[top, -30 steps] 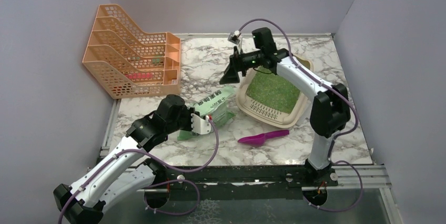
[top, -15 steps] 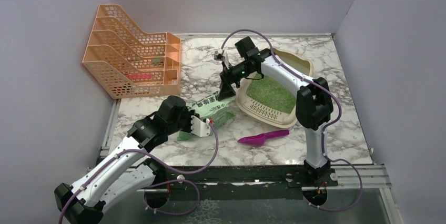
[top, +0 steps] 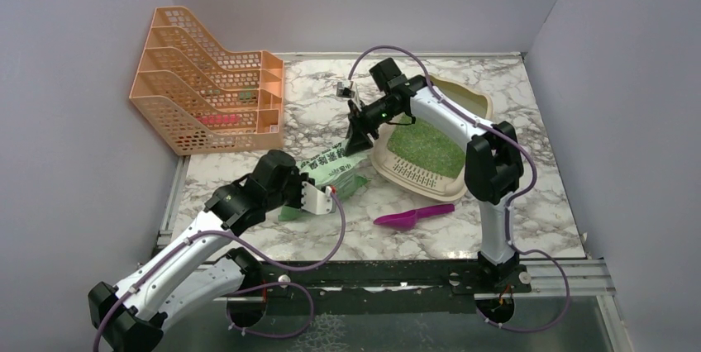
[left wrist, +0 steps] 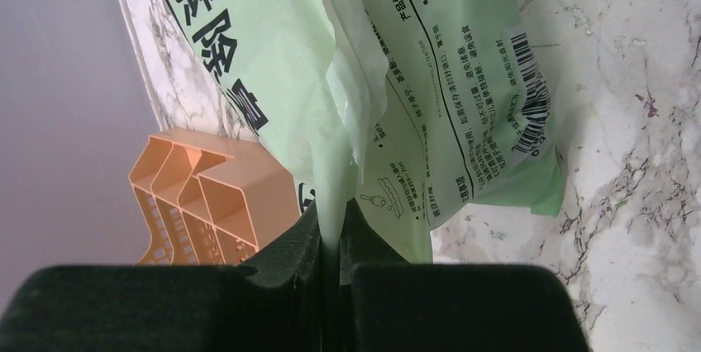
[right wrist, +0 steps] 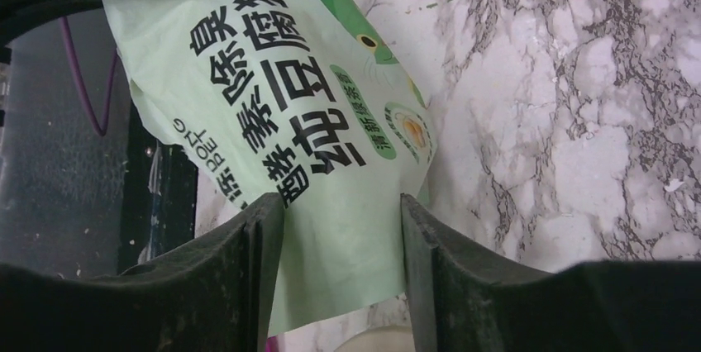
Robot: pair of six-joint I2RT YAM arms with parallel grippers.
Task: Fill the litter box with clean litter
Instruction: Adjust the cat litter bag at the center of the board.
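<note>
Nearest the arm bases, toward seven o'clock on the marble table (top: 314, 112): the left gripper (top: 321, 193). Reaches in from the lower left and pinches, with fingers (left wrist: 289, 244) pressed flat together, a thin fold at the near edge of the green bag (top: 331, 172).

Just past that, a little left of centre: the bag itself. Its upper part is held up off the marble, with dark print facing up, long axis running from seven o'clock toward one o'clock. Gives no clear look at any contents through the plastic.

At five o'clock, well apart from the bag: a magenta scoop (top: 409, 218), flat on the table, just short of the litter box (top: 417, 178) and not touching it.

At the bag's far end, near centre: the right gripper (top: 357, 147), slanting nearer level than straight down. Straddles that end with fingers (right wrist: 260, 269) spread, one on each side, plastic filling the gap. Cannot tell whether the pads press the bag.

Toward two o'clock: the beige litter box, slotted lip at its near end, partly under the right arm. Holds green litter (top: 426, 147) spread over its floor.

Farthest left, at ten o'clock: an orange mesh rack (top: 211, 96) by the left wall.
</note>
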